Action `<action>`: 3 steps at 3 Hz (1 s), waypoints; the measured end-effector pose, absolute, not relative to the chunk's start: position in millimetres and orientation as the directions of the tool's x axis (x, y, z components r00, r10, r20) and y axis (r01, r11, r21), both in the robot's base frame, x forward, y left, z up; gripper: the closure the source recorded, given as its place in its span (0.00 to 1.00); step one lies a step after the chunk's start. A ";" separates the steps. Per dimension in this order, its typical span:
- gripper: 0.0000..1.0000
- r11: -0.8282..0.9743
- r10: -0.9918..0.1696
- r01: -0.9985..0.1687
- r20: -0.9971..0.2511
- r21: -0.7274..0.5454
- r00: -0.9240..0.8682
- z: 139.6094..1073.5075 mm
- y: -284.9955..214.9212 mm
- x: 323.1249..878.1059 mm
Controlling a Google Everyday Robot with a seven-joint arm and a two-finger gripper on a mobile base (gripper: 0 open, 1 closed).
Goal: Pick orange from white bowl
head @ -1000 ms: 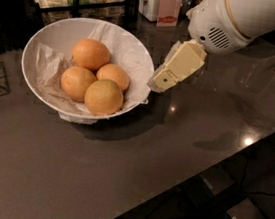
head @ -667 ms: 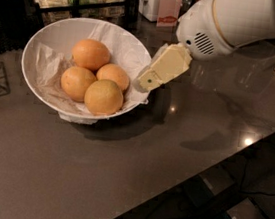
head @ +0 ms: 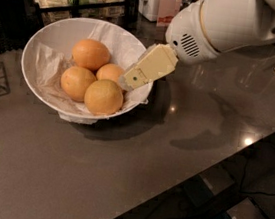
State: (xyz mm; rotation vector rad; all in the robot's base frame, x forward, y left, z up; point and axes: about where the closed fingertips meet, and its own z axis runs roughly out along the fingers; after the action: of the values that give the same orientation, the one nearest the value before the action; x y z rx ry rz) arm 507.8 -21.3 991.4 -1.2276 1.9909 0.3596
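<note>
Smooth, deep-coloured orange (head: pixel 91 54) rests rearmost in the round, paper-lined white bowl (head: pixel 62 30). The cream gripper (head: pixel 126 82) slants down over the bowl's right rim; its opening state cannot be told.

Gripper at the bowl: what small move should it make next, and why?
Probably ease it across the bowl toward the largest orange at the back. The gripper sits at the rim, beside the smallest orange, short of that target.

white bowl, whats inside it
Four oranges on crinkled paper, with the gripper poking in over the rim. The bottom of the bowl is hidden beneath them.
</note>
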 end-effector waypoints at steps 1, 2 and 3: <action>0.00 0.515 -0.633 -0.845 -0.729 -0.146 -0.260 992.2 -19.3 507.1; 0.00 0.558 -0.594 -0.821 -0.747 -0.117 -0.297 974.8 4.4 511.4; 0.00 0.612 -0.531 -0.787 -0.775 -0.073 -0.341 959.6 24.7 532.6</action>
State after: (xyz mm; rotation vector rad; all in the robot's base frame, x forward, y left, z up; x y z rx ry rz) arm 532.6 24.7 959.6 -1.0379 2.0309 0.4036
